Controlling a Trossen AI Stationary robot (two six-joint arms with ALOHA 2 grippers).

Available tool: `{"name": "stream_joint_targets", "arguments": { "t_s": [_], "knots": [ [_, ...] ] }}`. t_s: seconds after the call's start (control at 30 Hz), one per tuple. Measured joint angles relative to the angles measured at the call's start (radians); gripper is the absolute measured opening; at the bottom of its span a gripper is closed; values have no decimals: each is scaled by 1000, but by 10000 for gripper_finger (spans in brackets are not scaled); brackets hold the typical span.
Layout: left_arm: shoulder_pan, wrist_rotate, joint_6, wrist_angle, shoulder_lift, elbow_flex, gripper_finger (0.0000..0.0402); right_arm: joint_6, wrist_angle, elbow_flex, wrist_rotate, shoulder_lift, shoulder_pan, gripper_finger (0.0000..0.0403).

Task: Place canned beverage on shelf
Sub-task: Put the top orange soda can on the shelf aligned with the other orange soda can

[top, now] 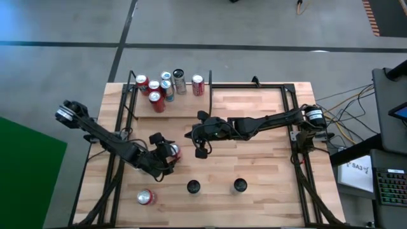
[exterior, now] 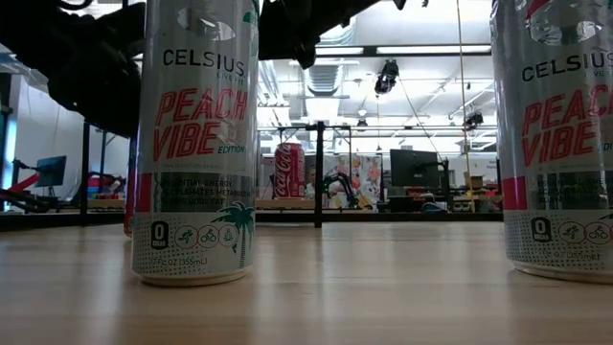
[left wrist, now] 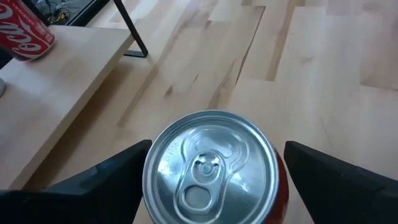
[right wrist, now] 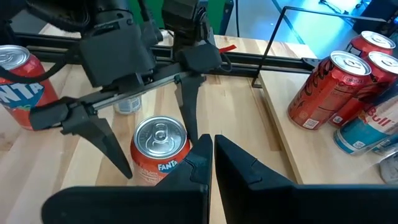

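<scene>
An orange-red Fanta can (right wrist: 160, 152) stands upright on the table left of centre; in the left wrist view its silver top (left wrist: 208, 168) is seen from above. My left gripper (top: 166, 154) is open, one finger (left wrist: 118, 177) on each side of the can's upper part; I cannot tell whether either touches it. My right gripper (right wrist: 211, 163) hangs shut and empty above the table's middle, just right of the can. The shelf (left wrist: 56, 87), a light wood board with black rods, lies at the far left and carries several cans (top: 164, 88).
Two Celsius cans (exterior: 194, 144) (exterior: 556, 134) stand near the table's front edge. Another Fanta can (top: 145, 197) stands at the near left. Black frame rods (top: 117, 159) run along the table's left and right sides. Bare wood lies between the straddled can and the shelf.
</scene>
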Motion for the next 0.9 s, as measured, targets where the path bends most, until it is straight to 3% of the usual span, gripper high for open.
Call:
{"name": "stream_joint_targets", "arguments": {
  "t_s": [0.3,0.53,0.67,0.9],
  "knots": [
    [1,-21,-27,8,26,0,289,-8,-1,0,-1,0,0,9],
    [1,-26,-24,-34,9,31,288,-34,-21,0,-1,0,0,9],
    [1,-55,-29,-198,-30,118,288,-57,-115,3,-1,-16,-7,9],
    [17,-218,-173,-688,-155,316,288,-108,-260,14,-1,-96,-63,9]
  ]
}}
